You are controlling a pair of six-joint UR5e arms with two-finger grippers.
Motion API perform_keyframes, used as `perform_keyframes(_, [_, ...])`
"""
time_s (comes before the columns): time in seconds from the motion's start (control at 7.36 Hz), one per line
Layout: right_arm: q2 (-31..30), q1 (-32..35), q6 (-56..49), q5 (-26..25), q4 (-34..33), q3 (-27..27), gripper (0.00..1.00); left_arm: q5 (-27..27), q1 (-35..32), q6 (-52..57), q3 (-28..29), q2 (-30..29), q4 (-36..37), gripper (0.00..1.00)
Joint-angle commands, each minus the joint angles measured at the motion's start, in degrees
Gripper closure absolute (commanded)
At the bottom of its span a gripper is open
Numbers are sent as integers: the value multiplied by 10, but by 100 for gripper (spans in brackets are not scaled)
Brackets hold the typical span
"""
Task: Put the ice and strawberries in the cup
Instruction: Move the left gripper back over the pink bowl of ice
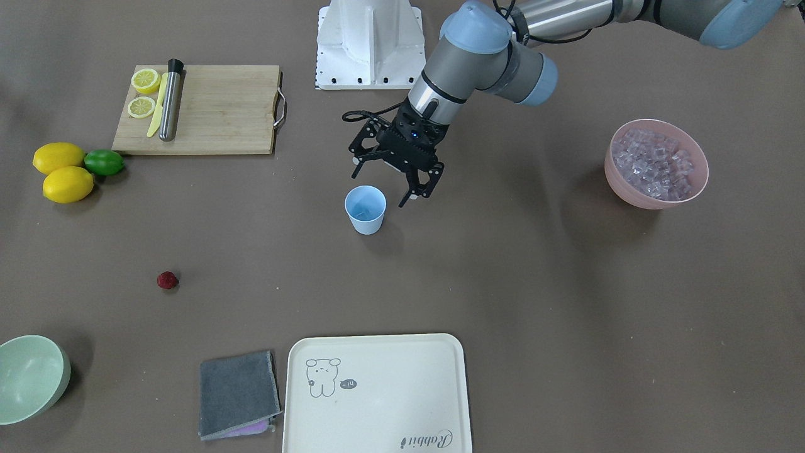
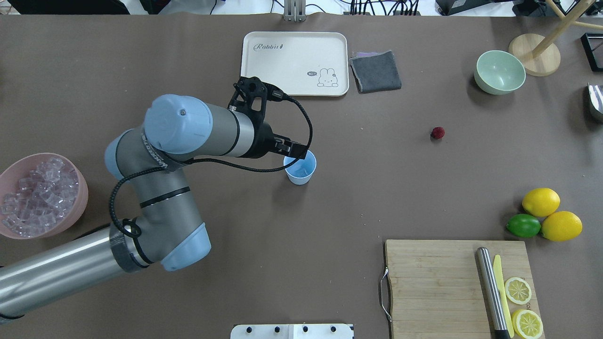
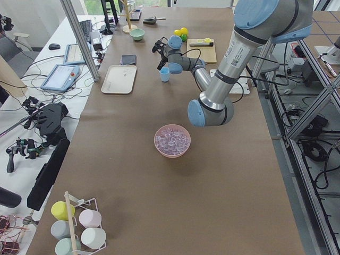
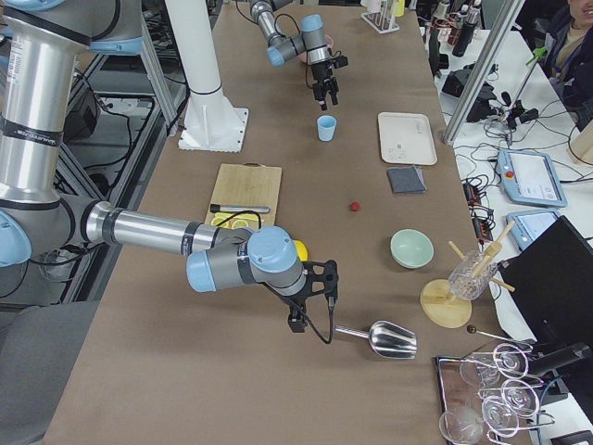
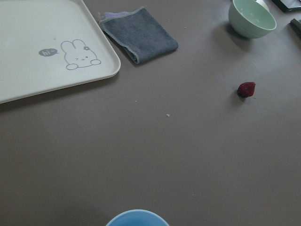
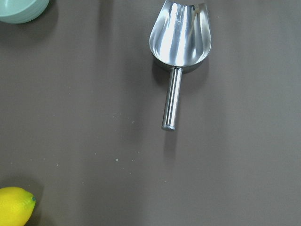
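cup [image 1: 365,209]: upright, centre of front-facing frame | left gripper [image 1: 380,189]: fingers spread wide, empty, hovering just over cup's upper-right rim | strawberry [image 1: 167,280]: lower left, well apart from cup | ice [image 1: 654,162]: heaped in pink bowl [image 1: 631,192], right side | right gripper [image 4: 301,317]: near metal scoop [image 4: 384,339], fingers open

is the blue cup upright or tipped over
Upright: the light-blue cup stands on its narrow base, open mouth facing up.
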Motion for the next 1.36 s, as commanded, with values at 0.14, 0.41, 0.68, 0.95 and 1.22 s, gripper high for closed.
perform_keyframes(0.14, [-1, 0, -1, -1, 1, -3, 0, -71, -83, 90, -121, 136, 95, 3])
perform_keyframes(0.41, [-1, 0, -1, -2, 1, -4, 0, -125, -152, 146, -167, 235, 91, 3])
perform_keyframes(0.68, [-2, 0, -1, 0, -2, -8, 0, -164, -221, 257, -170, 310, 90, 2])
perform_keyframes(0.95, [-3, 0, -3, -6, 0, -14, 0, -162, -246, 296, -171, 380, 63, 2])
perform_keyframes(1.22, [-6, 0, -5, -3, 2, -14, 0, -158, -246, 295, -169, 479, -31, 2])
